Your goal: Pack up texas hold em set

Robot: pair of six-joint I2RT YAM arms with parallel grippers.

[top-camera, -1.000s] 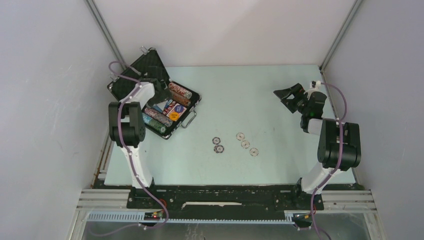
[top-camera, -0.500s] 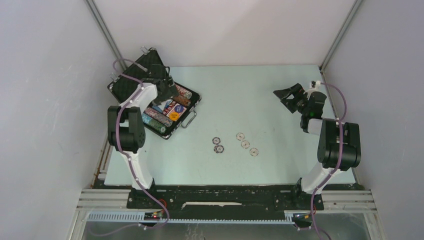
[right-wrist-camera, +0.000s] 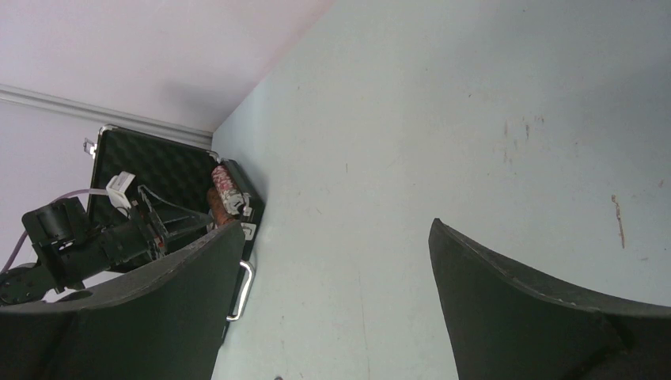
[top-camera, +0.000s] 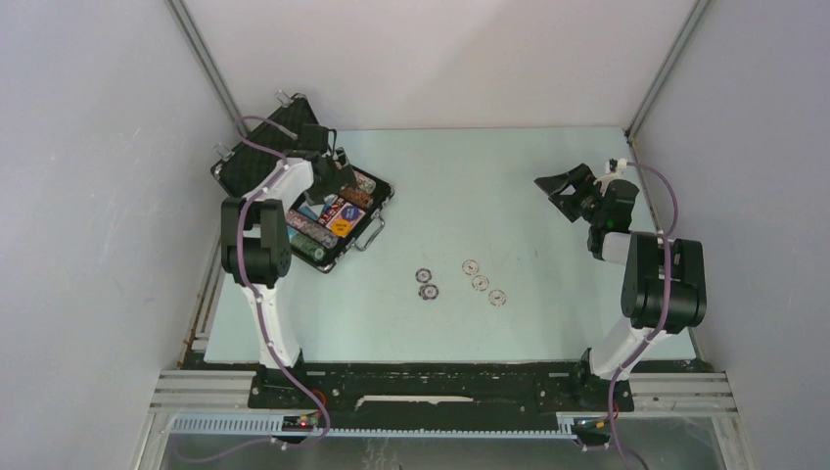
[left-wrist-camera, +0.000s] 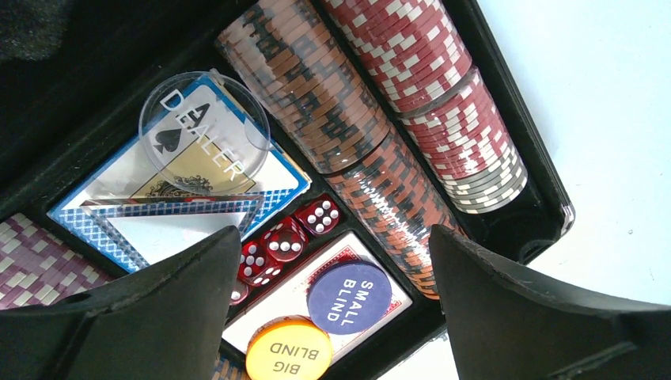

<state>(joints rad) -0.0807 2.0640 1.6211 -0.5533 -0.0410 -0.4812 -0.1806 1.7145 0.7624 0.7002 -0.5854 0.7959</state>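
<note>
Open case (top-camera: 289,119) at ten o'clock; five loose chips (top-camera: 481,282) lie outside it.
The left gripper (top-camera: 333,176) hangs spread wide over the case, above red dice (left-wrist-camera: 282,237), two card decks (left-wrist-camera: 269,186) and three buttons (left-wrist-camera: 349,296). The right gripper (top-camera: 555,184), equally wide and empty, sits at three o'clock. The chips lie mid-table.

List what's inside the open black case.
In the case: rows of chips, a clear dealer button on a blue card deck, red dice, a small blind button and a big blind button on a second deck. The left gripper blocks the far part.
</note>
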